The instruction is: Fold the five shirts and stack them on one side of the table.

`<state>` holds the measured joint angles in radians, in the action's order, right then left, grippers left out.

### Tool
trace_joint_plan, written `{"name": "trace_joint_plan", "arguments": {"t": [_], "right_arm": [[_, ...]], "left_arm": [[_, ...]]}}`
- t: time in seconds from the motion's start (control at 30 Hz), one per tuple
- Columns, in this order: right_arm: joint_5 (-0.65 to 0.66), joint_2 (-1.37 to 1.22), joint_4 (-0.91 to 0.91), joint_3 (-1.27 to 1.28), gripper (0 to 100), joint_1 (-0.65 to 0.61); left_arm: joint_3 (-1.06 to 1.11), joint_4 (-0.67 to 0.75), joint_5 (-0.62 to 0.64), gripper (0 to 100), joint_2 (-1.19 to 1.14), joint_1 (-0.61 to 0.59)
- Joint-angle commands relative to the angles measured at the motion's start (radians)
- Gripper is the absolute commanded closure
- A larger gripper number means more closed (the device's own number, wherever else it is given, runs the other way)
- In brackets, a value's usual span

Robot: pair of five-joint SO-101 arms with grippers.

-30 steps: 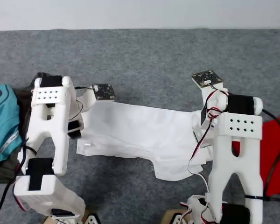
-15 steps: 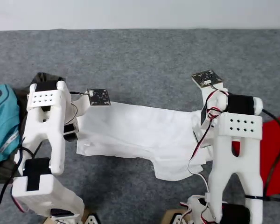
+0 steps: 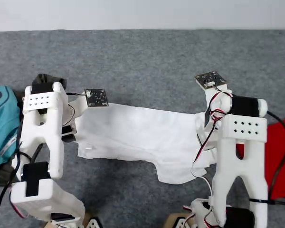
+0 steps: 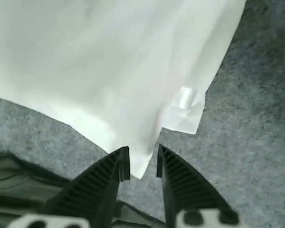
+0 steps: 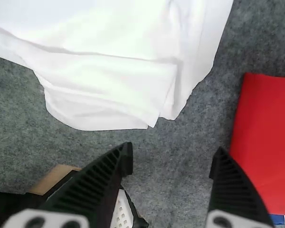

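A white shirt lies spread and rumpled on the grey carpet between my two arms. My left gripper is at the shirt's left edge, its fingers part open around a corner of the white shirt. My right gripper is open with nothing between its fingers, hovering over bare carpet just off the right edge of the white shirt. In the high view the right arm stands over the shirt's right end.
A teal shirt lies at the far left with a dark olive garment beside it. A red shirt lies at the far right, close to the right gripper. Bare carpet stretches across the back.
My left arm has moved left, leaving the white shirt where it was. The right arm has not moved.
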<state>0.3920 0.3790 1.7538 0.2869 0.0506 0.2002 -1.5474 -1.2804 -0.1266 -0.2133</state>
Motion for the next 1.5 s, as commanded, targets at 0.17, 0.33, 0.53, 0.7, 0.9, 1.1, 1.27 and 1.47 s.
{"name": "trace_joint_plan", "arguments": {"t": [0.17, 0.33, 0.53, 0.7, 0.9, 1.1, 1.27, 1.47], "right_arm": [[-0.003, 0.033, 0.033, -0.012, 72.8, 0.001], [-0.002, 0.033, 0.033, -0.012, 72.8, 0.001], [-0.002, 0.033, 0.033, -0.012, 72.8, 0.001], [-0.002, 0.033, 0.033, -0.012, 72.8, 0.001], [-0.002, 0.033, 0.033, -0.012, 72.8, 0.001], [-0.002, 0.033, 0.033, -0.012, 72.8, -0.001], [-0.002, 0.033, 0.035, -0.009, 72.9, -0.041], [-0.002, 0.031, 0.035, 0.086, 72.5, -0.105]], "left_arm": [[0.001, 0.015, -0.041, 89, 0.005, -0.006], [-0.001, 0.051, -0.041, 89, -0.061, -0.006], [0.002, 0.091, -0.041, 90, -0.081, -0.008], [0.002, 0.107, -0.04, 92, -0.081, -0.006], [0.002, 0.101, -0.04, 100, -0.081, -0.002], [-0.001, 0.101, -0.04, 100, -0.072, 0.0], [-0.035, 0.071, -0.037, 100, -0.072, -0.005], [-0.081, 0.014, 0.017, 100, -0.08, -0.006]]}}
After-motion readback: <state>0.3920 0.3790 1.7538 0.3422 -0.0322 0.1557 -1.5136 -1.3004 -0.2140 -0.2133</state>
